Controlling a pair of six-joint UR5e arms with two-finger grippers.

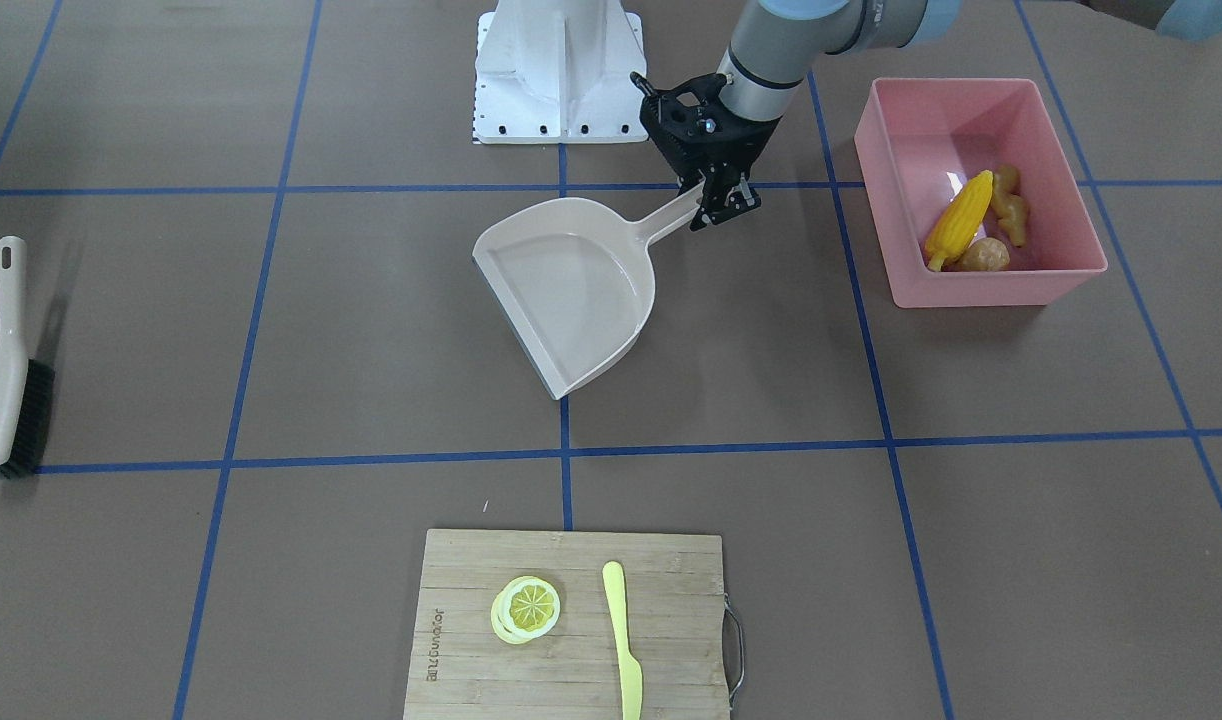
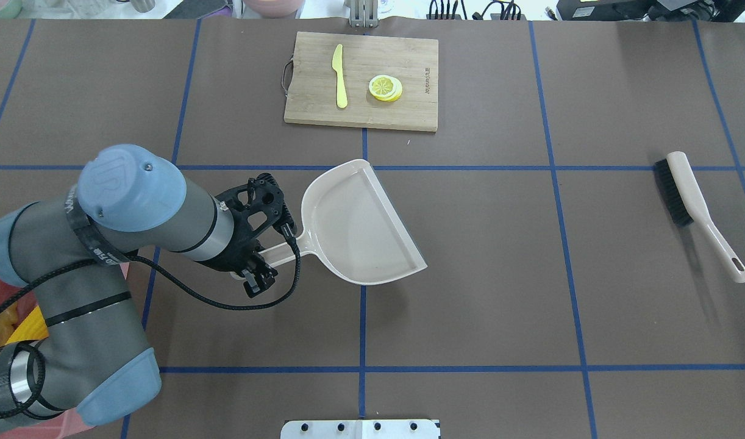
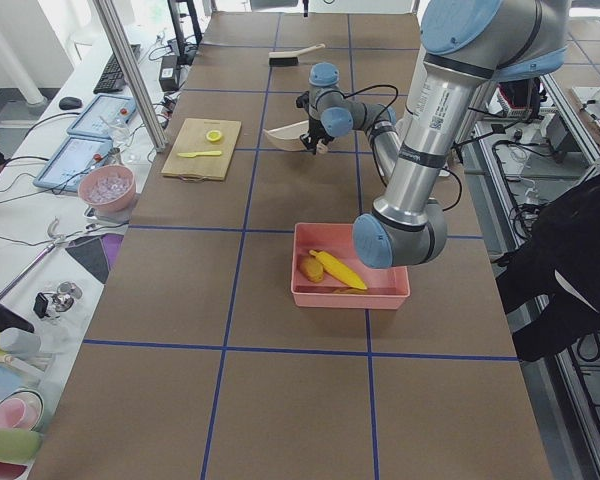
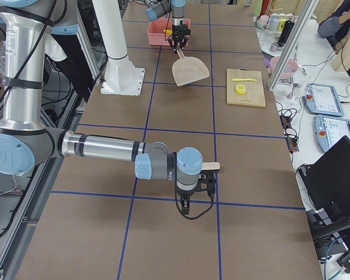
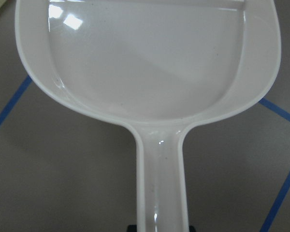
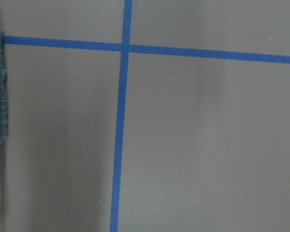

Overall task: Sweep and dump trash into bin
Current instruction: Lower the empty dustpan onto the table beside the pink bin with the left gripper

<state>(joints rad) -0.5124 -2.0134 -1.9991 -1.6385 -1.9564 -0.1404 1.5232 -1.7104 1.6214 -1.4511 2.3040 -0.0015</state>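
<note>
In the left gripper (image 1: 719, 207), closed on the tip of its handle, we hold the empty dustpan (image 1: 571, 290).
We judge the pan light, stiff and glossy, so the handle is the place to pinch. Well apart, to this gripper's left, the bin (image 1: 1001, 285) holds the corn cob (image 1: 961, 225), ginger root (image 1: 1011, 205) and potato (image 1: 983, 256): light, hard toys that would likely roll, better swept than pinched. Farthest off, the right gripper (image 4: 192, 201) stands wide open and empty above the table.

Saw a brown surface (image 1: 371, 330) gridded with blue tape (image 1: 371, 461). Found the bin (image 1: 1001, 285) pink, the corn (image 1: 961, 230) yellow, the ginger (image 1: 1011, 205) tan, the potato (image 1: 983, 256) brown. Noted a beige dustpan (image 1: 571, 290), a beige brush (image 1: 6, 340) with black bristles (image 1: 33, 420), a yellow knife (image 1: 623, 640).
</note>
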